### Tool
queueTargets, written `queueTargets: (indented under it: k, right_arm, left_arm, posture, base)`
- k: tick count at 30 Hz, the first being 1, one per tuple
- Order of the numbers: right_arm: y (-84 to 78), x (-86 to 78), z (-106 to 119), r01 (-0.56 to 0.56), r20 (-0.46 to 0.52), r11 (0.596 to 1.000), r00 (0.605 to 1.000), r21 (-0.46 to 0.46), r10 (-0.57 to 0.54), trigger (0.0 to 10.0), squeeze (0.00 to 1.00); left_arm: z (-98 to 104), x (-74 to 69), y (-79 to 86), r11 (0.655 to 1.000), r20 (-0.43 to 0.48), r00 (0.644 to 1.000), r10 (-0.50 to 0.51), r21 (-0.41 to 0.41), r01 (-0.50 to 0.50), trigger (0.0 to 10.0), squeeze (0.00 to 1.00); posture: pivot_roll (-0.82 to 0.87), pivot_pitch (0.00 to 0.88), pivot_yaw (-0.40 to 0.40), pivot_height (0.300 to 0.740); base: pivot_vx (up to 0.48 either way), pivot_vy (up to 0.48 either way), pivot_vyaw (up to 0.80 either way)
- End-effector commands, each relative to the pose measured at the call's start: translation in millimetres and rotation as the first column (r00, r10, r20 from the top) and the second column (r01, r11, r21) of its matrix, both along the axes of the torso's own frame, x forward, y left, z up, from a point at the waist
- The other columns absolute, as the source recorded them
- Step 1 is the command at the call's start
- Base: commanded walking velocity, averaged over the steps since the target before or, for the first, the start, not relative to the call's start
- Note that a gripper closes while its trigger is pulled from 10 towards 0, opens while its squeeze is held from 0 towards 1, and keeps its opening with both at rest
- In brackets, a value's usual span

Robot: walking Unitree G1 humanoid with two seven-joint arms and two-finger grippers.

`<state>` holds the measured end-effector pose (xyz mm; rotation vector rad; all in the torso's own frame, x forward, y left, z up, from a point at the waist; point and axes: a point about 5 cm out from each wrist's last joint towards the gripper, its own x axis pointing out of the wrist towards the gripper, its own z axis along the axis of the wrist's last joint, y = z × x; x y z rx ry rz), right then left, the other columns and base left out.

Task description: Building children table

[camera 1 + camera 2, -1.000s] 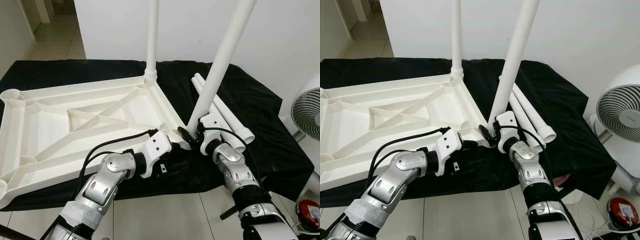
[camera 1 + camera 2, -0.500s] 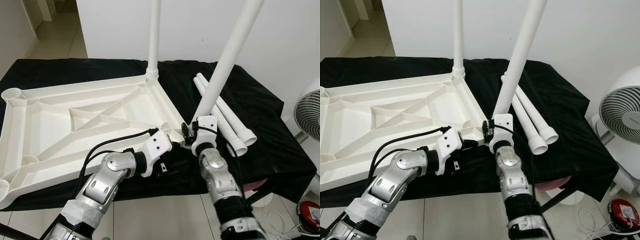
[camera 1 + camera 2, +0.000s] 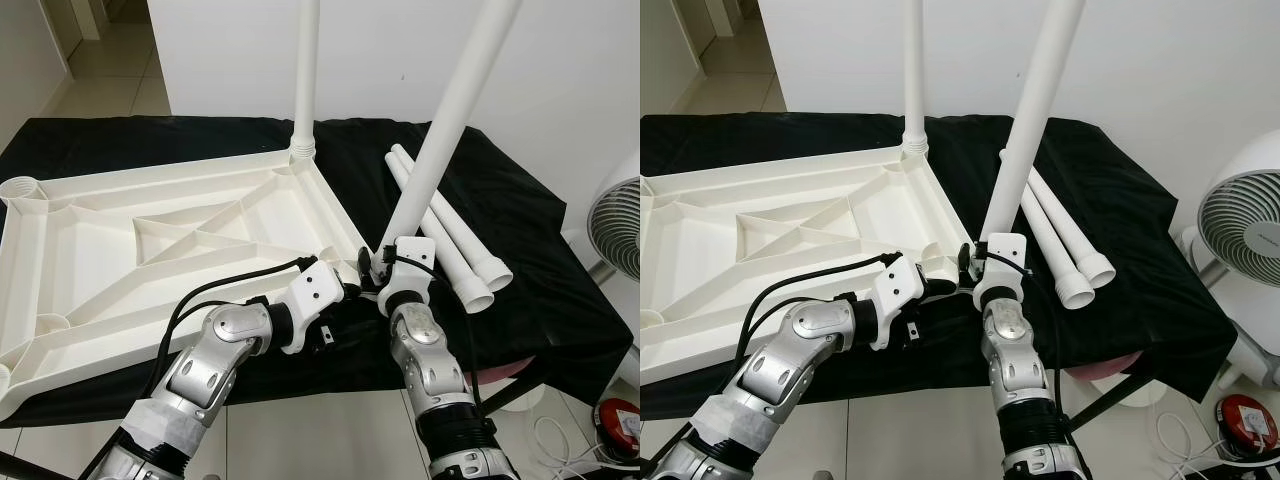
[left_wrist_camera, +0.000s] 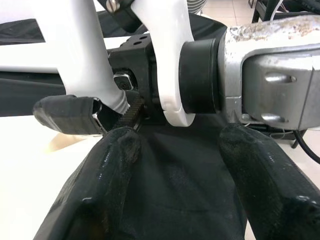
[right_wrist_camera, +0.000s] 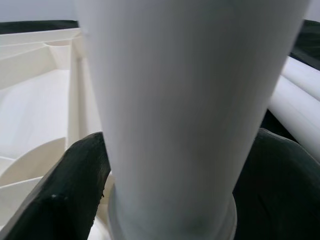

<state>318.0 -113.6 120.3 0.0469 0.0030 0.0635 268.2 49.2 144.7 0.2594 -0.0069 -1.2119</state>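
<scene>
Leg-fitting is the step: the right tool (image 3: 985, 262) clamps a tilted white leg (image 3: 1025, 140) over the upturned tabletop's (image 3: 790, 215) near corner socket; the left tool (image 4: 165, 165), fingers apart, waits beside. Next, I judge: turn the leg to screw it in.

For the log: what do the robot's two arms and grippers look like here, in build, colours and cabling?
Both arms are jointed silver metal segments with black collars. The left arm has white tape wrapped near its base and black cables looping along it to a white wrist housing. The right arm turns black lower down and carries a white wrist housing with a thin black cable. The left gripper and the right gripper have thick matte black fingers.
</scene>
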Motion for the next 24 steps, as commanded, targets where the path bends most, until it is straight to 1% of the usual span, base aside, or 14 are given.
queueTargets:
  k: [1, 3, 5, 6, 8, 9, 10, 11, 13, 14, 15, 17, 21, 24]
  right_arm:
    - [-3.2, -2.2, 1, -0.019, 0.016, 1.000, 1.000, -0.003, 0.019, 10.0, 1.00]
    - [-7.6, -2.3, 2, -0.057, 0.029, 0.998, 0.998, -0.023, 0.058, 10.0, 1.00]
    - [-9.9, -1.8, 2, -0.195, 0.031, 0.980, 0.980, -0.033, 0.196, 10.0, 1.00]
    - [-10.7, -1.4, 2, -0.234, 0.027, 0.971, 0.972, -0.042, 0.235, 10.0, 0.83]
    - [-11.5, -1.1, 2, -0.261, 0.024, 0.964, 0.965, -0.048, 0.262, 10.0, 0.83]
    - [-13.1, 0.1, 2, -0.302, 0.023, 0.952, 0.952, -0.056, 0.304, 10.0, 0.00]
    - [-13.1, 0.1, 2, -0.302, 0.023, 0.952, 0.952, -0.056, 0.304, 10.0, 0.00]
    - [-17.1, 2.8, 3, -0.350, 0.029, 0.932, 0.935, -0.093, 0.354, 10.0, 0.00]
    - [-18.2, 3.4, 3, -0.361, 0.030, 0.927, 0.930, -0.102, 0.365, 10.0, 0.00]
    - [-20.6, 6.3, 4, -0.417, 0.032, 0.900, 0.905, -0.128, 0.424, 10.0, 0.00]
    - [-20.6, 6.3, 4, -0.417, 0.032, 0.900, 0.905, -0.128, 0.424, 10.0, 0.00]
    - [-21.9, 9.4, 5, -0.477, 0.023, 0.869, 0.875, -0.133, 0.484, 10.0, 0.00]
    - [-22.2, 12.0, 5, -0.517, 0.016, 0.845, 0.852, -0.141, 0.524, 10.0, 0.00]
    - [-23.0, 16.5, 5, -0.576, 0.000, 0.800, 0.812, -0.167, 0.584, 10.0, 0.00]
  left_arm:
    - [-1, 0.5, -0.3, 1.000, -0.003, 1.000, 0.012, 0.003, -0.012, 10.0, 0.00]
    - [-1, 0.4, -0.2, 1.000, -0.004, 1.000, 0.013, 0.004, -0.013, 10.0, 0.00]
    - [-1, 0.4, -0.5, 1.000, -0.004, 1.000, 0.014, 0.003, -0.014, 10.0, 0.00]
    - [-1, 0.3, -0.6, 1.000, -0.003, 1.000, 0.013, 0.003, -0.013, 10.0, 0.00]
    - [-1, 0.2, -0.6, 1.000, -0.003, 1.000, 0.013, 0.003, -0.013, 10.0, 0.00]
    - [-1, 0.2, -0.6, 1.000, -0.003, 1.000, 0.012, 0.003, -0.012, 10.0, 0.00]
    - [-1, 0.2, -0.6, 1.000, -0.003, 1.000, 0.012, 0.003, -0.012, 10.0, 0.00]
    - [-1, 0.0, -0.8, 1.000, -0.004, 1.000, 0.010, 0.003, -0.010, 10.0, 0.00]
    - [-1, 0.0, -0.8, 1.000, -0.004, 1.000, 0.009, 0.003, -0.009, 10.0, 0.00]
    - [-1, -0.3, -1.6, 1.000, -0.004, 1.000, 0.005, 0.003, -0.005, 10.0, 0.00]
    - [-1, -0.3, -1.6, 1.000, -0.004, 1.000, 0.005, 0.003, -0.005, 10.0, 0.00]
    - [-1, -0.9, -2.3, 1.000, -0.006, 1.000, -0.001, 0.005, 0.001, 10.0, 0.00]
    - [-1, -1.3, -3.0, 1.000, -0.005, 1.000, -0.005, 0.005, 0.005, 10.0, 0.00]
    - [-1, -2.0, -3.8, 1.000, -0.005, 1.000, -0.009, 0.005, 0.009, 10.0, 0.00]
  posture:
    - [-0.06, 0.000, -0.043, 0.740]
    - [-0.06, 0.000, -0.043, 0.740]
    - [-0.06, 0.000, -0.043, 0.740]
    - [-0.06, 0.000, -0.043, 0.740]
    - [-0.06, 0.000, -0.043, 0.740]
    - [-0.06, 0.000, -0.043, 0.740]
    - [-0.06, 0.000, -0.043, 0.740]
    - [-0.06, 0.000, -0.043, 0.740]
    - [-0.06, 0.000, -0.043, 0.740]
    - [-0.06, 0.000, -0.039, 0.740]
    - [-0.06, 0.000, -0.039, 0.740]
    - [-0.06, 0.000, -0.038, 0.740]
    - [-0.06, 0.000, -0.038, 0.740]
    - [-0.05, 0.000, -0.038, 0.740]
  base:
    - [0.000, 0.000, 0.00]
    - [0.000, 0.000, 0.00]
    - [0.000, 0.000, 0.00]
    - [0.000, 0.000, 0.00]
    - [0.000, 0.000, 0.00]
    - [0.000, 0.000, 0.00]
    - [0.000, 0.000, 0.00]
    - [0.000, 0.000, 0.00]
    - [0.000, 0.000, 0.00]
    - [0.000, 0.000, 0.00]
    - [0.000, 0.000, 0.00]
    - [0.000, 0.000, 0.00]
    - [0.000, 0.000, 0.00]
    - [0.000, 0.000, 0.00]
